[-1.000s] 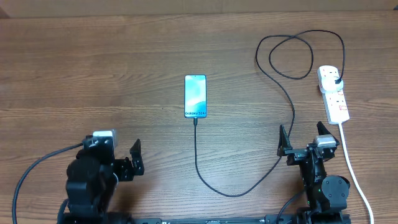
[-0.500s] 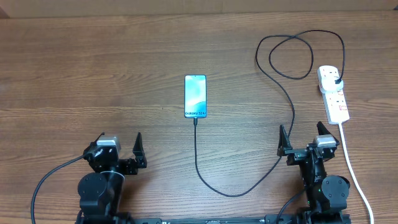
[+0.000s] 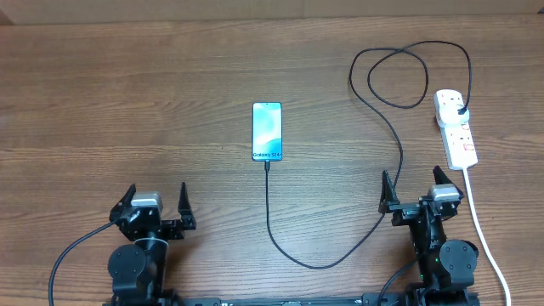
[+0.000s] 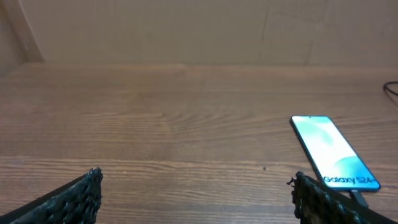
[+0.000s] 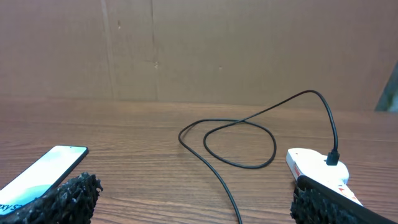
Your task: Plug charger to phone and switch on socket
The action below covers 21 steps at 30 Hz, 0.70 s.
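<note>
On grained wood (image 3: 127,85), slim rectangular phone (image 3: 266,131), looped black charger (image 3: 268,204).

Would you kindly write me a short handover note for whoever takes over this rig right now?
Left gripper: open, empty, at the near table edge.
Right gripper: open, empty, near edge too.
Phone: mid-table, screen lit. The charger cable meets its near end and looks plugged in.
Black plug: seated in the white adapter on the power strip on the right.
Left: check the strip's switch; its state is unreadable here.
</note>
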Available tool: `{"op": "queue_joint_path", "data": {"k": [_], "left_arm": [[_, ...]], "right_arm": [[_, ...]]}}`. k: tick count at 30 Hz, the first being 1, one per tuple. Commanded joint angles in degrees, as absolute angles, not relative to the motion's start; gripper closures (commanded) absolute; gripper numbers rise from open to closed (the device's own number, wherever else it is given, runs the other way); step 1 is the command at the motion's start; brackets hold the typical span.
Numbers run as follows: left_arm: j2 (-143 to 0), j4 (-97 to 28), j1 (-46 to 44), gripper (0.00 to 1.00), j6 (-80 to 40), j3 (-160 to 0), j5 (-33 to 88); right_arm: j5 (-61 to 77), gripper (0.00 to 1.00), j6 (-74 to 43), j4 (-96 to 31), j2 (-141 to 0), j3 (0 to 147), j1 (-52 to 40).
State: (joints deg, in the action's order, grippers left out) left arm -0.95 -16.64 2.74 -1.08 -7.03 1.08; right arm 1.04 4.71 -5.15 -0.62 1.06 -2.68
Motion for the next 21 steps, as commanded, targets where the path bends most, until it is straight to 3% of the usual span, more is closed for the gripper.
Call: {"op": "queue_joint_path", "data": {"k": [1,9,21], "left_arm": [[-0.19,-13.30,3.09,0.00,0.27,-4.80,1.30],[-0.19,-4.19,3.07,0.00,0.27,-0.21,1.08],[-0.19,-4.45,2.98,0.00,1.34,-0.25,0.45]], "right_arm": [[0.69,0.00,4.56,-4.86,-0.16,0.49,-2.87],[0.69,0.00,4.54,-4.86,-0.16,0.49,-2.87],[0.69,0.00,4.54,-4.86,-0.16,0.49,-2.87]]}}
